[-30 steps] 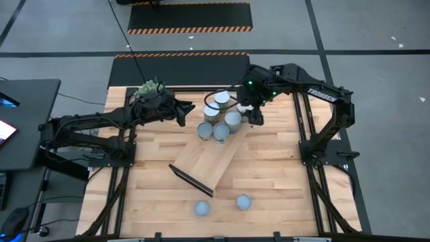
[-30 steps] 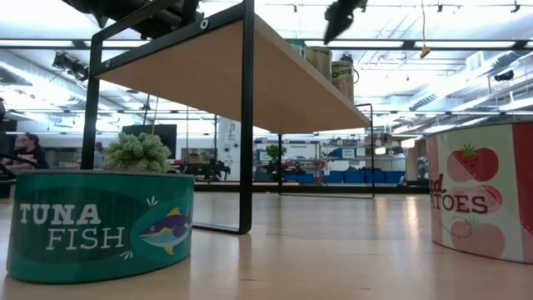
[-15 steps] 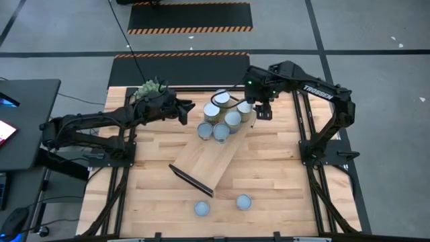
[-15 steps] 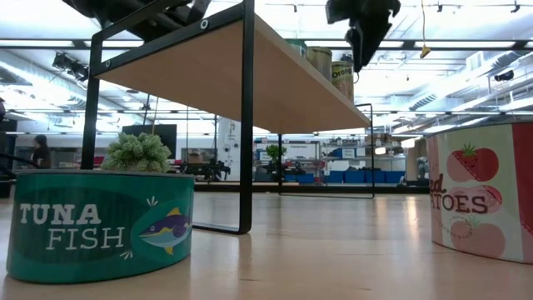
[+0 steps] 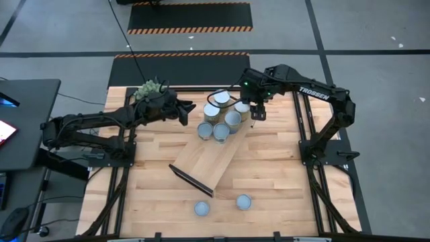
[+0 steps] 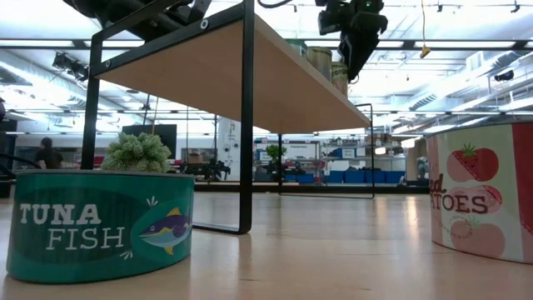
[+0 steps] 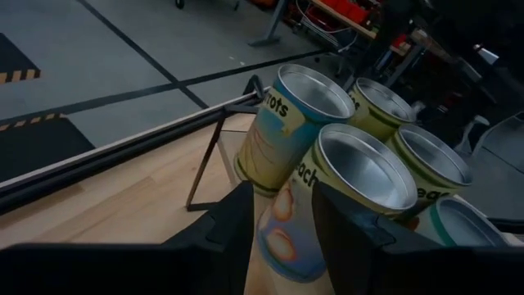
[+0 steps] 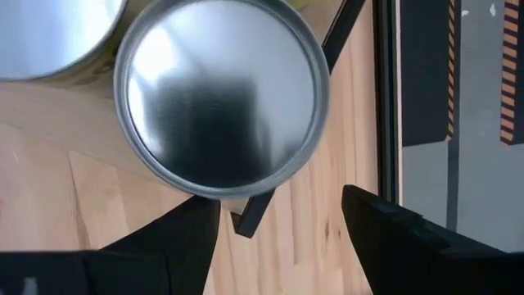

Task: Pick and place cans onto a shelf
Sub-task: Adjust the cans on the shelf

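Silvery cans (image 5: 220, 115) clustered on shelf (image 5: 208, 158); right fingers (image 8: 385, 225) parted above.

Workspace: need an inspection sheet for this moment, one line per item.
Surface: plank table, bare wood around the shelf.
Job's things: six cans clustered on the far end of the shelf; two cans on the table at the near edge.
Clutter: green plant at the far left.
Grippers: right pincer open above the cluster's right side; left pincer open beside the cluster, empty.
Cables: one black cable running to the left arm.
Surroundings: striped floor mats.
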Controlling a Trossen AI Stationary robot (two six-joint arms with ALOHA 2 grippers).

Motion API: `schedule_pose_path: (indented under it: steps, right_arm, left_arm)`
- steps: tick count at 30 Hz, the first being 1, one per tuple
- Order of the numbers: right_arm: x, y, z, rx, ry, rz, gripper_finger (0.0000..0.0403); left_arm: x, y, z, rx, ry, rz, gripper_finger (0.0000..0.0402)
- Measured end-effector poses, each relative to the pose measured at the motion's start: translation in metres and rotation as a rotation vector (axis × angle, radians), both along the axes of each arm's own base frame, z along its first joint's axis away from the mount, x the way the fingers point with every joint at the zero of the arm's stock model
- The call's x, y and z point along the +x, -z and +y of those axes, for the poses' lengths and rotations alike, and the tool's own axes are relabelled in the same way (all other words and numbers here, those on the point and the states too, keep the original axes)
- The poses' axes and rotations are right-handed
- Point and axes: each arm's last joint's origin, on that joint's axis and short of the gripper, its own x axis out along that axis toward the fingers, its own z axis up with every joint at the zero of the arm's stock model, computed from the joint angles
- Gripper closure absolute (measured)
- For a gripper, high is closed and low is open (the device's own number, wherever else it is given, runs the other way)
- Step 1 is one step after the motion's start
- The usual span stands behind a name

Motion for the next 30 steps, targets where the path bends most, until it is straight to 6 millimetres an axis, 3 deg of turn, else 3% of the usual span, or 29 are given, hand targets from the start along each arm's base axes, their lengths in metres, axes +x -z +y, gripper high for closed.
schedule_pose_path:
  steps: [14, 18, 22, 30]
  right_arm:
    - [0.000, -0.003, -0.004, -0.016, 0.014, -0.038, 0.0140]
    - [-0.009, -0.009, -0.001, -0.028, 0.020, -0.035, 0.0140]
    - [-0.022, -0.021, 0.009, -0.022, 0.056, -0.062, 0.0140]
    - [-0.048, -0.047, 0.041, 0.006, 0.088, -0.194, 0.0140]
  left_arm:
    - [0.000, 0.000, 0.000, -0.002, 0.018, 0.000, 0.0269]
    - [0.001, 0.000, -0.001, 0.014, 0.063, 0.009, 0.0269]
    - [0.003, 0.003, 0.000, 0.026, 0.050, 0.024, 0.0269]
    - [0.019, 0.027, 0.007, 0.007, 0.032, 0.126, 0.0269]
